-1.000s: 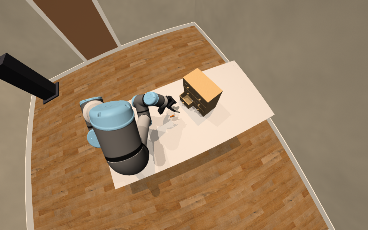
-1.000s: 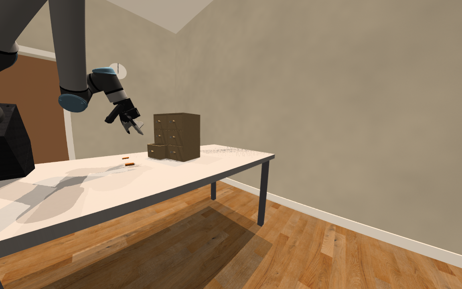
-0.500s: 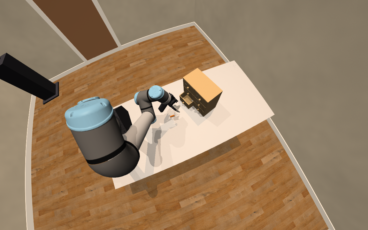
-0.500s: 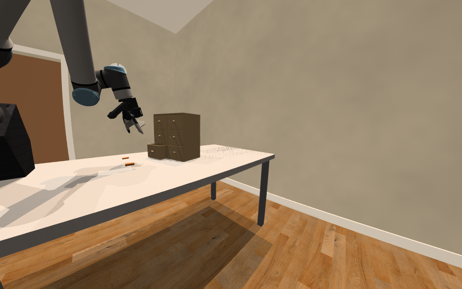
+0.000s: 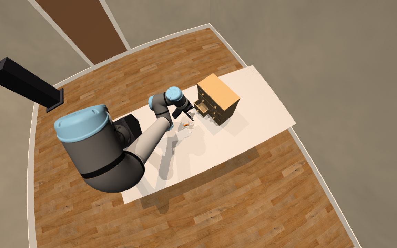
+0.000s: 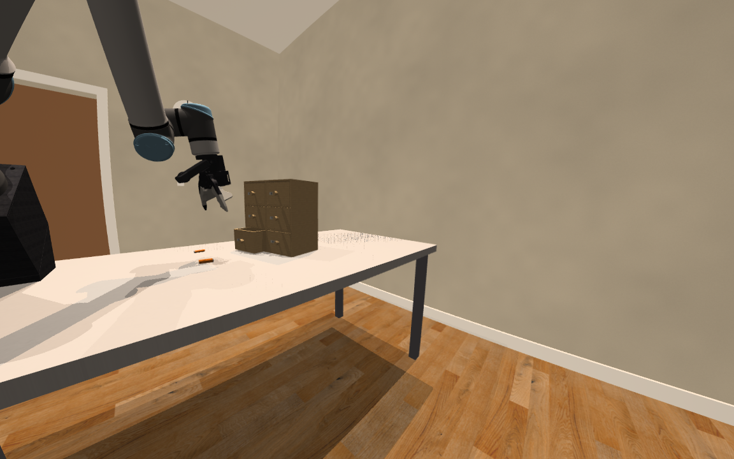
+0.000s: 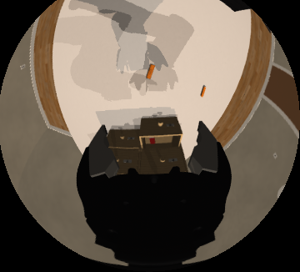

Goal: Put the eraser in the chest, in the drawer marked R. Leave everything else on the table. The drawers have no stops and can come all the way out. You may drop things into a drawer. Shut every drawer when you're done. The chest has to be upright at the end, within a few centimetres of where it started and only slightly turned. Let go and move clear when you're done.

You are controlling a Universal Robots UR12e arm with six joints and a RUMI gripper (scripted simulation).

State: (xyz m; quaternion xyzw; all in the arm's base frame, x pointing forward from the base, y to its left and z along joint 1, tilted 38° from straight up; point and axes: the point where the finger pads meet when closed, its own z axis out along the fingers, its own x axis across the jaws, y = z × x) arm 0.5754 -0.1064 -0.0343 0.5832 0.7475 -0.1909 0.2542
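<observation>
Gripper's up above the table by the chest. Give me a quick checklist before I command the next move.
1. Gripper open, nothing between the fingers: ok.
2. Chest upright on the table: ok.
3. All drawers shut: not ok. The bottom drawer on the arm's side is pulled out; the others look shut.
4. Open drawer is the one marked R: cannot tell, no mark is readable.
5. Eraser in that drawer: cannot tell. The wrist view shows a small red thing inside it, too small to identify.
6. Other items on the table: ok. The nearer orange stick and the farther orange stick lie apart from the chest.
</observation>
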